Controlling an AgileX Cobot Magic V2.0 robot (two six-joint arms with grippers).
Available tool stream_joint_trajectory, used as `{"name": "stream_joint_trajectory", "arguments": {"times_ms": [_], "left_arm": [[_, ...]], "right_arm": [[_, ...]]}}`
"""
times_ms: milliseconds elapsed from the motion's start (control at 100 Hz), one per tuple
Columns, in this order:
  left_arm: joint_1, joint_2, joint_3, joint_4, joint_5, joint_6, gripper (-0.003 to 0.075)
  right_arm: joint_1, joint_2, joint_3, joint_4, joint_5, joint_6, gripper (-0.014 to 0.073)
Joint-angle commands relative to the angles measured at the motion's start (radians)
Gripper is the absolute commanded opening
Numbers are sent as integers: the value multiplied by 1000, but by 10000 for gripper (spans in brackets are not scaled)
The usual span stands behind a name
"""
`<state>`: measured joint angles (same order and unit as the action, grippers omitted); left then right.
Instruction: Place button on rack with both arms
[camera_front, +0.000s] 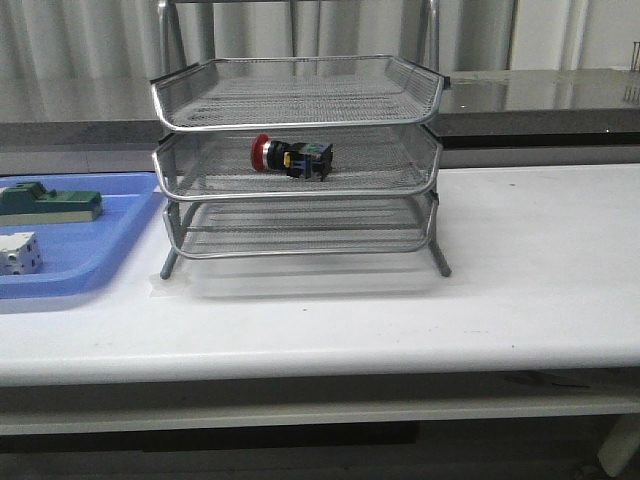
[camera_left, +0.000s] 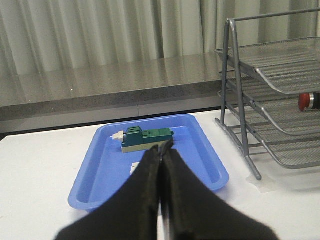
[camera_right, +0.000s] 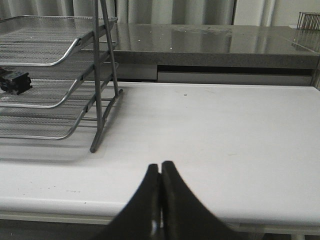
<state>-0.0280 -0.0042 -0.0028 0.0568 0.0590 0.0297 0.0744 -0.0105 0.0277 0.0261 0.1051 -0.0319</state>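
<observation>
The red button (camera_front: 291, 157) with its black and blue rear block lies on its side on the middle tier of the silver wire rack (camera_front: 300, 105). Its red head shows at the edge of the left wrist view (camera_left: 306, 101) and its dark rear block in the right wrist view (camera_right: 14, 81). Neither arm shows in the front view. My left gripper (camera_left: 163, 147) is shut and empty, back over the blue tray. My right gripper (camera_right: 160, 164) is shut and empty near the table's front edge, well away from the rack (camera_right: 55, 60).
A flat blue tray (camera_front: 110, 240) at the left holds a green rectangular block (camera_front: 50, 203) and a white cube-like block (camera_front: 20, 252). The rack's legs (camera_front: 440, 262) stand on the white table (camera_front: 540, 270). A grey counter runs behind.
</observation>
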Motion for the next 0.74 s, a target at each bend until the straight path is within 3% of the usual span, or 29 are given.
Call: {"name": "stream_joint_trajectory", "arguments": {"times_ms": [0, 730], "left_arm": [[2, -33, 56, -28, -73, -12, -21], [2, -33, 56, -44, -73, -12, -21]], "right_arm": [[-7, -20, -19, -6, -86, 0, -70], [-7, -20, -19, -6, -86, 0, -70]]}}
